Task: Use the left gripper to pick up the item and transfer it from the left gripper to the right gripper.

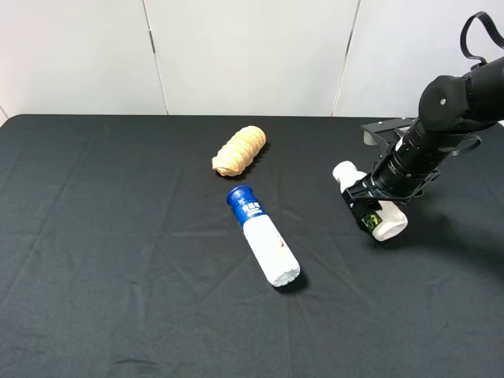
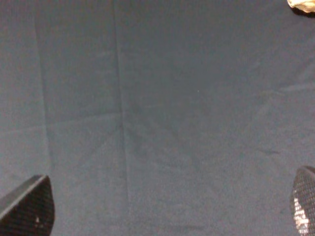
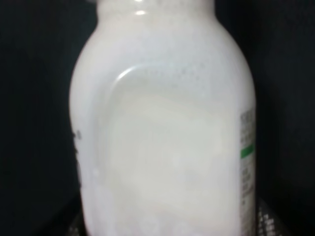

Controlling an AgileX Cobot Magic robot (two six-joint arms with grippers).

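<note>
Looking down from the high camera, you had the item (image 1: 391, 225) at about 3 o'clock on the counter (image 1: 118, 236), clamped in the right pincer (image 1: 366, 206). That pincer was closed across the middle of the small white bottle, so only its two ends showed. The wide white cap pointed toward 10 o'clock and the base toward 4 o'clock. A green patch showed near the base, just beside the black fingers. Whether the base touched the black cloth or hung just above it, you could not have told from that view.

Your right wrist camera was almost filled by the item (image 3: 162, 147). It showed a pale rounded body with a strip of dark print and a green mark along one edge, and dark cloth behind.

Your left pincer (image 2: 167, 206) did not show in the high view. In its own wrist camera the fingers (image 2: 29, 209) stood spread wide at opposite corners, with only bare dark cloth between them, so it held nothing. A pale scrap of the pastry (image 2: 302, 5) sat at the far corner of that picture.

Near the centre of the counter lay the blue-capped bottle (image 1: 264, 246) on its side, cap toward 11 o'clock and base toward 5 o'clock. The tan ridged pastry (image 1: 239, 150) lay near it at 12 o'clock, apart from it. The item sat at 3 o'clock from that longer bottle, well apart.
</note>
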